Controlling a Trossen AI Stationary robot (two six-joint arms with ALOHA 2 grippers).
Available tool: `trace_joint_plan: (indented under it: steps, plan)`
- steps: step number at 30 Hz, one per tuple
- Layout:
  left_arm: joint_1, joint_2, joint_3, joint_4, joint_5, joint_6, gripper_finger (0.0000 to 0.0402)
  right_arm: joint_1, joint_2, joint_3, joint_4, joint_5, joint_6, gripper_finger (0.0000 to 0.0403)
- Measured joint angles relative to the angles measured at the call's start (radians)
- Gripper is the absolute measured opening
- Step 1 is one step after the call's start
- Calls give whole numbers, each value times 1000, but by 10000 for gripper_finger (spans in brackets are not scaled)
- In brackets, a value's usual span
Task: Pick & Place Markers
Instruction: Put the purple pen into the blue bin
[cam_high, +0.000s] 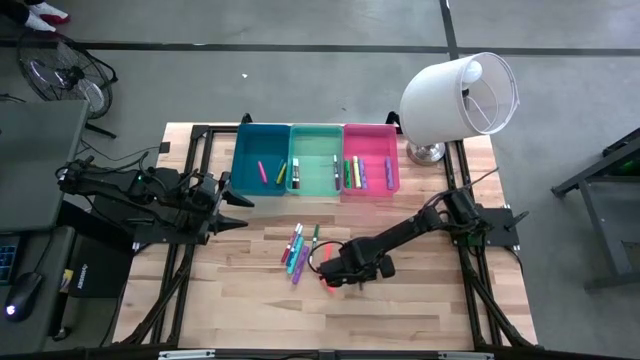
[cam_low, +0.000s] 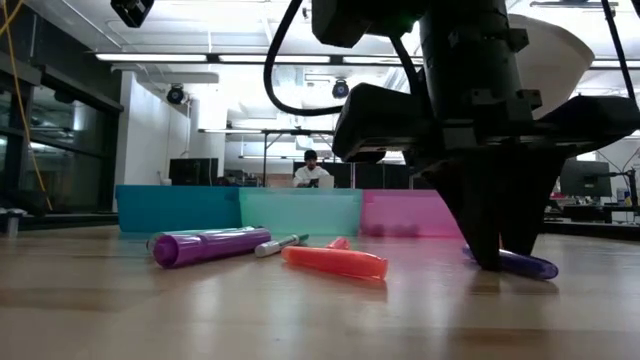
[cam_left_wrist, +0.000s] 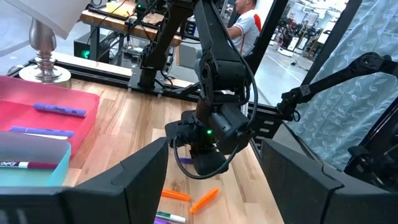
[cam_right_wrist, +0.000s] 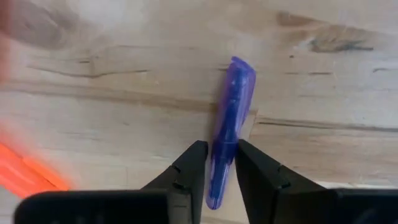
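The right gripper (cam_right_wrist: 216, 163) is down on the table (cam_high: 420, 310), near the middle, just right of the loose markers (cam_high: 297, 250). A purple marker (cam_right_wrist: 229, 127) lies flat between its two fingers (cam_right_wrist: 186, 171). The marker's long side runs straight out ahead of the gripper, so the fingers squeeze across its thin body. They look pinched on it. The left gripper (cam_high: 232, 207) waits far off, partly open.
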Motion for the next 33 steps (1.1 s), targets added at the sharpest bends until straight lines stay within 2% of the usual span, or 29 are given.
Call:
trace_joint_plan:
  steps: [6,33]
  plan:
    - [0,0,0,0,0,0,252,7,0,0,-3,21,-3,29]
    - [0,0,0,0,4,0,252,18,-1,-2,0,67,-109,28]
